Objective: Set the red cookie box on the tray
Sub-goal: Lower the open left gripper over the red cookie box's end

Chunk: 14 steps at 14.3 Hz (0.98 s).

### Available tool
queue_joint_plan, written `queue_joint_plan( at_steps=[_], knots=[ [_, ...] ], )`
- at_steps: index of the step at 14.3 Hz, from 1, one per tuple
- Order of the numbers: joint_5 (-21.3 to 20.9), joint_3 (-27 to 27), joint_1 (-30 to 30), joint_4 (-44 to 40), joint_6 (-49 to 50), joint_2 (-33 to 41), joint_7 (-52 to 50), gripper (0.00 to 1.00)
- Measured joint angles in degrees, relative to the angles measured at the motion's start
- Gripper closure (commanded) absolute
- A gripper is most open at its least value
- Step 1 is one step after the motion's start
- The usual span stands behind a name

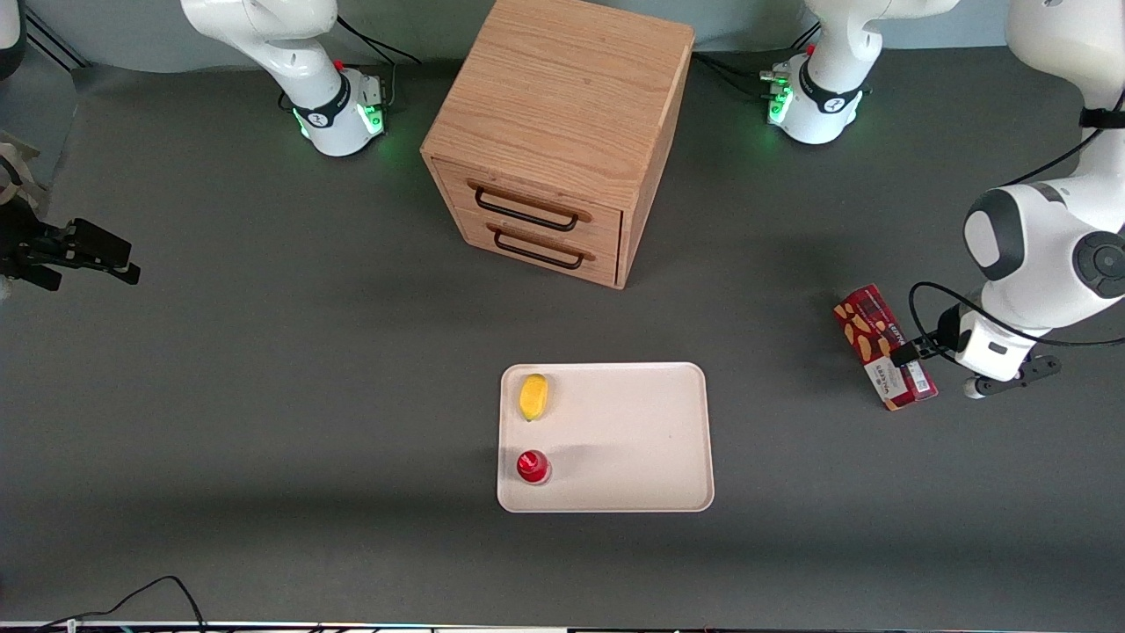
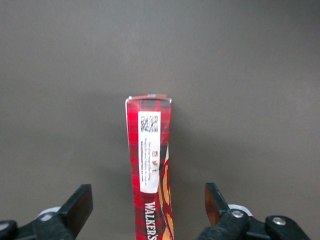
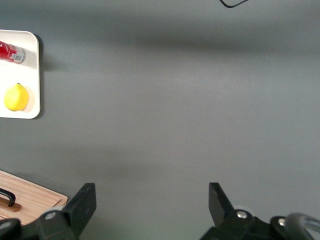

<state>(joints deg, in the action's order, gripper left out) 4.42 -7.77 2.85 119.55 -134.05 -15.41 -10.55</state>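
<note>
The red cookie box [image 1: 872, 336] [image 2: 150, 160] stands on a long narrow side on the dark table toward the working arm's end, its white label at the end nearer the front camera. My left gripper [image 1: 905, 356] [image 2: 147, 195] hangs low over that label end. It is open, with one finger on each side of the box and a gap between each finger and the cardboard. The cream-white tray [image 1: 633, 440] rests at mid-table, nearer the front camera than the box and well apart from it.
On the tray, along its edge toward the parked arm, sit a yellow lemon [image 1: 533, 396] and a small red-capped object [image 1: 533, 467]. A wooden two-drawer cabinet [image 1: 562, 132] stands farther from the front camera than the tray, both drawers shut.
</note>
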Motion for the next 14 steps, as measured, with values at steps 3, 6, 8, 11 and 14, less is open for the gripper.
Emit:
queue_joint_plan(
  at_steps=[3,6,8,11,14],
  knots=[
    [0.16,-0.30,-0.04,2.23,-3.43,-0.97,-0.19,0.00],
    [0.30,-0.38,-0.08,3.07,-5.16,-1.96,-0.21,0.08],
    [0.32,-0.38,-0.08,3.18,-5.62,-2.32,-0.24,0.23],
    [0.32,-0.38,-0.08,4.25,-7.67,-2.91,-0.24,0.68],
    [0.35,-0.38,-0.08,4.58,-7.89,-2.92,-0.25,0.99]
  ],
)
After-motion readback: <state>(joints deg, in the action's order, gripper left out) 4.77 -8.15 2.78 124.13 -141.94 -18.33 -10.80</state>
